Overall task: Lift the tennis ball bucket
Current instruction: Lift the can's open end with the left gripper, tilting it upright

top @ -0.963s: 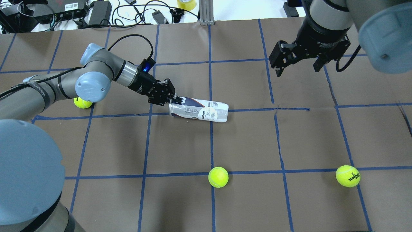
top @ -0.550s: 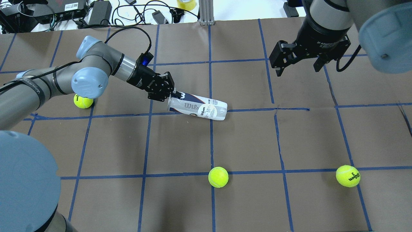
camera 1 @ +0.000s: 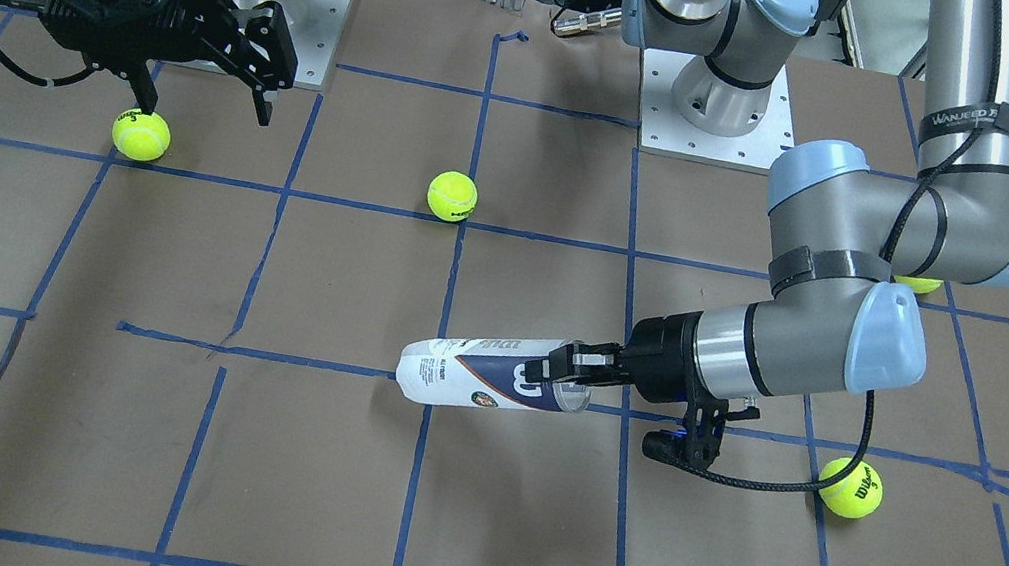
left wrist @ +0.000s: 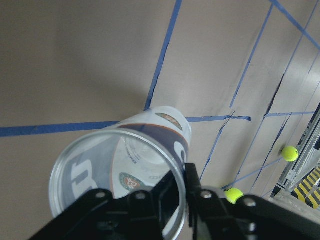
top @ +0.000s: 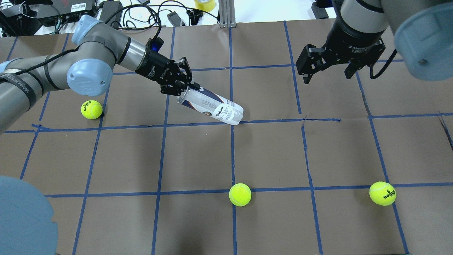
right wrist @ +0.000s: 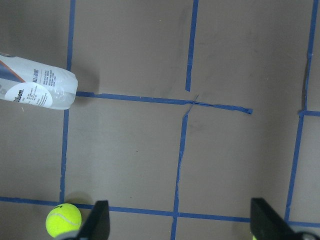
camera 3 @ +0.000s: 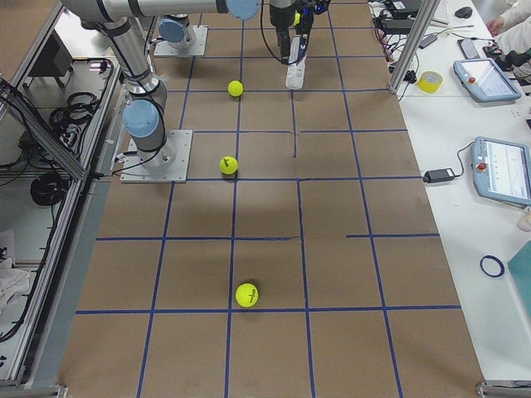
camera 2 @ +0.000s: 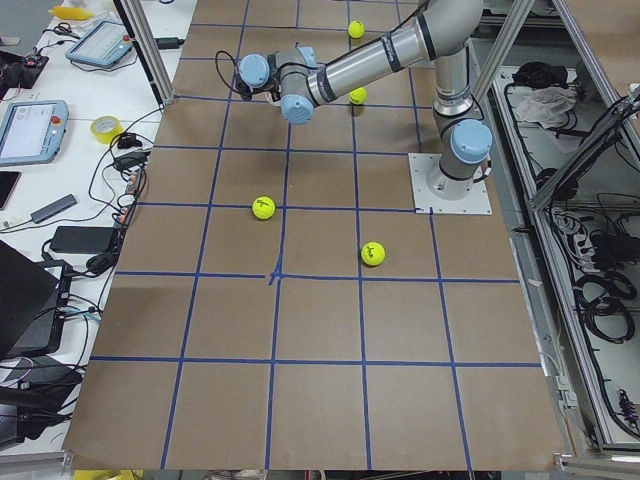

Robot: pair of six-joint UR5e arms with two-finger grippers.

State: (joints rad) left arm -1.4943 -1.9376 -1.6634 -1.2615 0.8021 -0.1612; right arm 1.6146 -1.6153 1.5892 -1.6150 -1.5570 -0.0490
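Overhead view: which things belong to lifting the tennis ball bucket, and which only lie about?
For the job: clear plastic cylindrical tennis ball bucket with white and navy label; left gripper, shut on its rim.
Lying about: yellow-green tennis balls; right gripper, open and empty; yellow tape roll beyond the table.

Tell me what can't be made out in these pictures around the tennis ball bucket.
- Left pincer on the rim of the tennis ball bucket: left wrist view, fingers cut off by the bottom edge.
- Right pincer: right wrist view, fingertips cut off by the bottom edge.
- Tennis ball: front-facing view, mostly hidden behind the left arm.
- Bucket label print: exterior right view, too small to read.
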